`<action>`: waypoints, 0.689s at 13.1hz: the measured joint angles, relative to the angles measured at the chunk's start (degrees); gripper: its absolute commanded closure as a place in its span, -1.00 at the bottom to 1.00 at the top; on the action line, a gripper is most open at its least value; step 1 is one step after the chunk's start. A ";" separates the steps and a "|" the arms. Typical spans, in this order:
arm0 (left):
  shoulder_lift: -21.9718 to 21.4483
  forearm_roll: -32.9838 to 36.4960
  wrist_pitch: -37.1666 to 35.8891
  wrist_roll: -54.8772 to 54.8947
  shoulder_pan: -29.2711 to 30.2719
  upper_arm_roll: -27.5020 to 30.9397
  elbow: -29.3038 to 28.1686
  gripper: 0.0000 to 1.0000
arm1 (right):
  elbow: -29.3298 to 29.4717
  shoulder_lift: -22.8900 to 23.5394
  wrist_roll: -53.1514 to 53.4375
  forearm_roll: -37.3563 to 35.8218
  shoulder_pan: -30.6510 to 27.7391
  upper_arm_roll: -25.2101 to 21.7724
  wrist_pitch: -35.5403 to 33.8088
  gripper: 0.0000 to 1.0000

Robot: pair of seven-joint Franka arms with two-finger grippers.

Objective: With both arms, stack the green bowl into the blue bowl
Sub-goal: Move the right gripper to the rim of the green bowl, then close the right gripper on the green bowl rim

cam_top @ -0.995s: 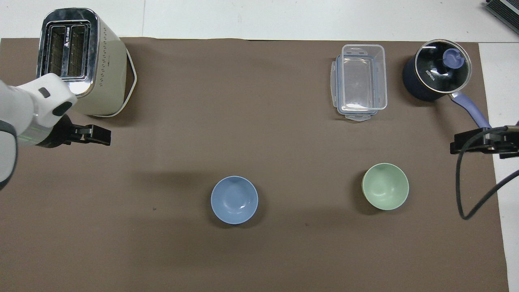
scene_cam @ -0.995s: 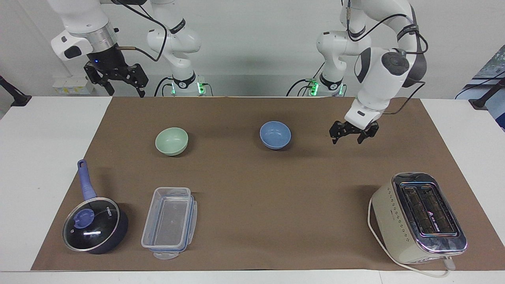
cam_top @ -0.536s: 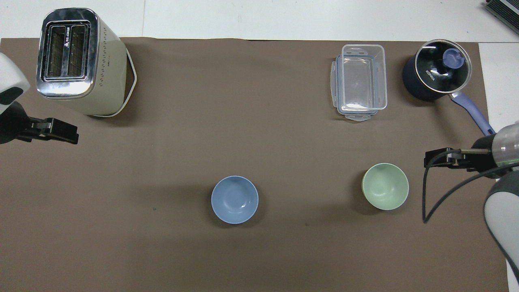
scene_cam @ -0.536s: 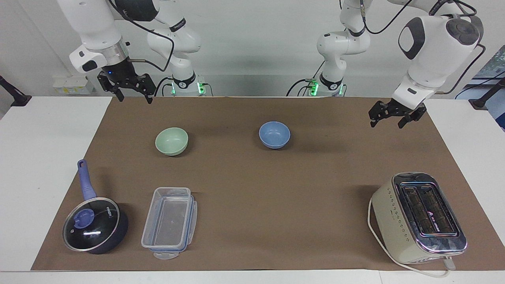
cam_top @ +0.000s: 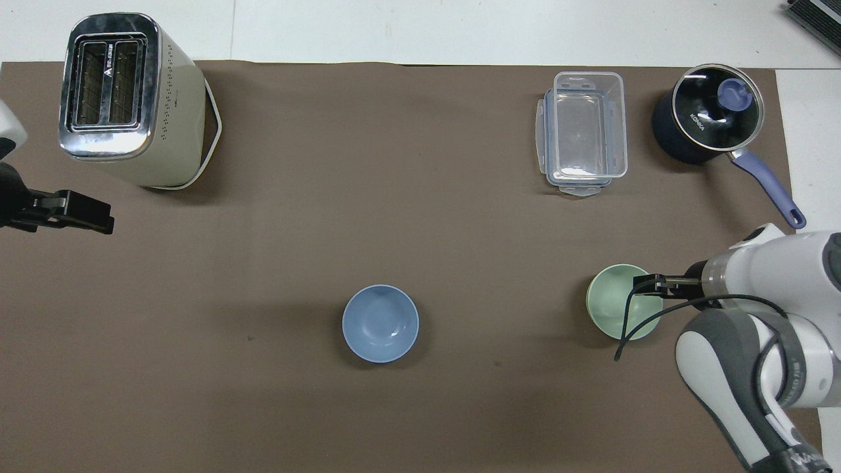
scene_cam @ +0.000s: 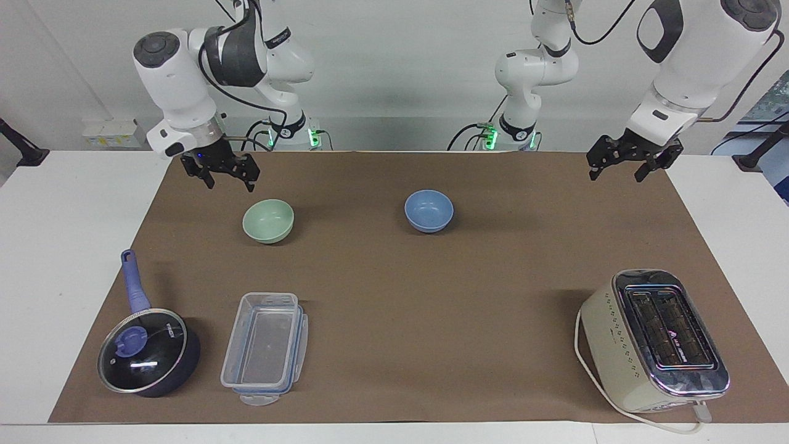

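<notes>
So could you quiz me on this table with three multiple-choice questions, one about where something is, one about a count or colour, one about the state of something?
1. Where is the clear plastic container?
A. Beside the lidded saucepan
B. Inside the toaster
C. On the blue bowl

2. How many bowls are on the brown mat?
A. One
B. Two
C. Four

3. What is the state of the green bowl?
A. Stacked in the blue bowl
B. Held up by a gripper
C. Resting alone on the mat, upright

Answers:
1. A, it sits next to the lidded saucepan at the right arm's end of the table.
2. B, only the green bowl and the blue bowl are there.
3. C, the open right gripper is above it without touching, and the open left gripper is over the mat's edge.
</notes>
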 measured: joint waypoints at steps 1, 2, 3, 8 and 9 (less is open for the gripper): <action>0.00 0.00 -0.01 0.00 0.00 0.00 0.00 -1.00 | -1.15 0.78 -0.23 0.00 -0.19 -0.03 2.11 -1.00; 0.00 0.00 -0.02 0.00 0.00 0.00 0.00 -1.00 | -1.66 1.78 -0.35 0.00 -0.33 -0.03 3.88 -1.00; 0.00 0.00 -0.03 0.00 0.00 0.00 0.00 -1.00 | -1.84 2.75 -0.38 0.00 -0.39 -0.03 5.03 -1.00; 0.00 0.00 -0.07 0.00 0.00 -0.01 0.00 -1.00 | -4.31 5.03 -2.29 0.00 -0.73 -0.05 9.39 -1.00; 0.00 0.00 -0.08 0.00 0.00 -0.01 0.00 -1.00 | -4.51 5.12 -2.51 0.00 -0.77 -0.05 9.41 -1.00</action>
